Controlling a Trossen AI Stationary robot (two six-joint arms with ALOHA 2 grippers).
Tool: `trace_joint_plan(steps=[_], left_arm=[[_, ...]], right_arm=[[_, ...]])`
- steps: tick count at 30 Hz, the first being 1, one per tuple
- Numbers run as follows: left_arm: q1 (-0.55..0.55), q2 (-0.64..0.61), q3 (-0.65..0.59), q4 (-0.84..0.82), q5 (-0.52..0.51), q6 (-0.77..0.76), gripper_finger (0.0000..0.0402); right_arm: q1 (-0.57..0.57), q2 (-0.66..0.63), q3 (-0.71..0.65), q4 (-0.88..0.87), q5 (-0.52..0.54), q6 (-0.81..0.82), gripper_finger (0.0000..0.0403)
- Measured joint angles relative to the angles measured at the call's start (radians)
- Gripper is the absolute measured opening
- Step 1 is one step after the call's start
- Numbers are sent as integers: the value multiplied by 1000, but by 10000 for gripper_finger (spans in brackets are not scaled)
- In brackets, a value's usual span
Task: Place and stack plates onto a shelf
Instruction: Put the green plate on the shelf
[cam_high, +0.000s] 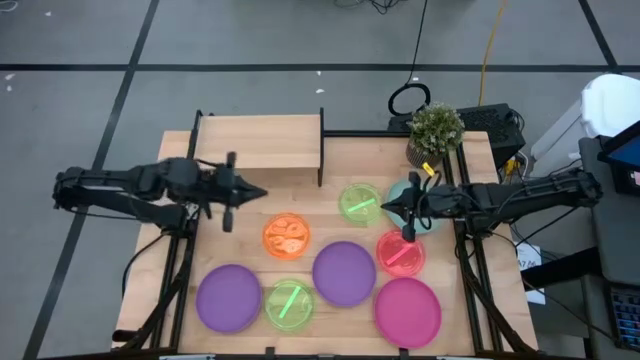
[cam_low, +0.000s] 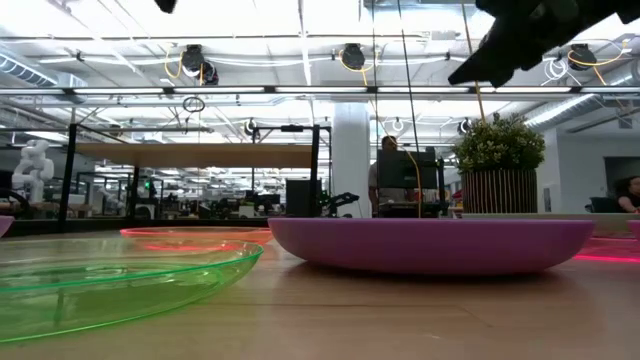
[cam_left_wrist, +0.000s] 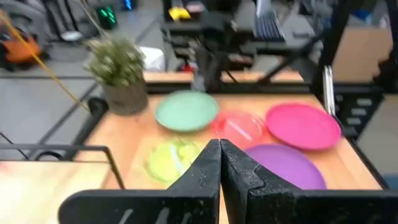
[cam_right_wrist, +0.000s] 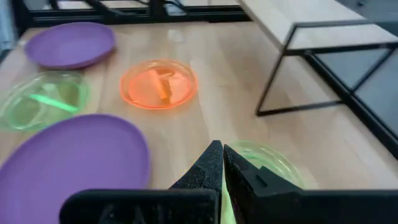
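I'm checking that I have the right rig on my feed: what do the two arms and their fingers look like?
Both arms are dark, nearly black, slim and jointed, each ending in a two-finger gripper: the left gripper and the right gripper. Up close the fingers are matte black and wedge-shaped with a rough, grainy surface, tapering to a point. No markings are visible on them.

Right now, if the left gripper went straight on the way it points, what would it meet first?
The left gripper, shut, points across the table towards the right arm. Straight ahead its way looks free above the plates; first in line is probably the right gripper, above the green plate. Heights are unclear.
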Motion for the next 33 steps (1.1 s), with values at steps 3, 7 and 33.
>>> trace_joint_plan(steps=[3, 7, 33], left_arm=[[-14, 54, -4, -13, 1, 1, 3], [-35, 123, -5, -12, -1, -4, 3], [-56, 300, -6, 10, -9, 7, 3]], right_arm=[[0, 0, -2, -50, 14, 20, 0], [0, 0, -3, -81, 14, 74, 0], [3, 218, -2, -288, -63, 326, 73]])
